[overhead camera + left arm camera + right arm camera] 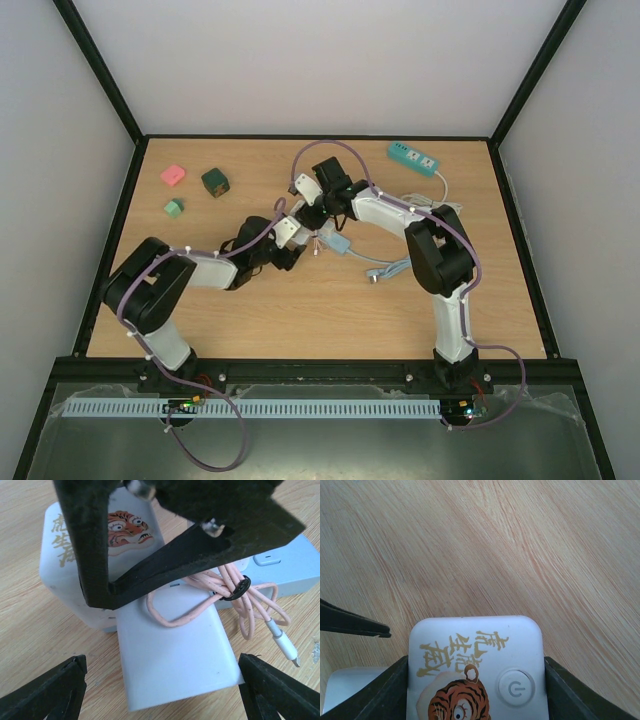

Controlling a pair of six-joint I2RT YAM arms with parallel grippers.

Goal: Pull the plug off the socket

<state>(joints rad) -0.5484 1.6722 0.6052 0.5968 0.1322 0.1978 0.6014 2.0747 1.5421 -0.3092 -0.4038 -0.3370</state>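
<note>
The socket [475, 650] is a white cube with a tiger picture, gold characters and a round power button; it stands on the wooden table. My right gripper [475, 695] is shut on the socket [60, 565], one finger on each side. The plug [175, 650], a plain white block, sticks out of the socket's side. A coiled pink cable [225, 585] lies on it. My left gripper [165, 690] is open. Its fingertips [50, 690] stand either side of the plug's outer end. The right tip is close to the plug's edge and the left tip is apart. Both grippers meet mid-table [310, 232].
A light blue adapter [290, 565] lies just right of the plug, its grey cord [385, 268] trailing right. A teal power strip [413, 157] lies at the back right. Pink [173, 176], dark green [215, 182] and small green [174, 208] blocks sit at the back left.
</note>
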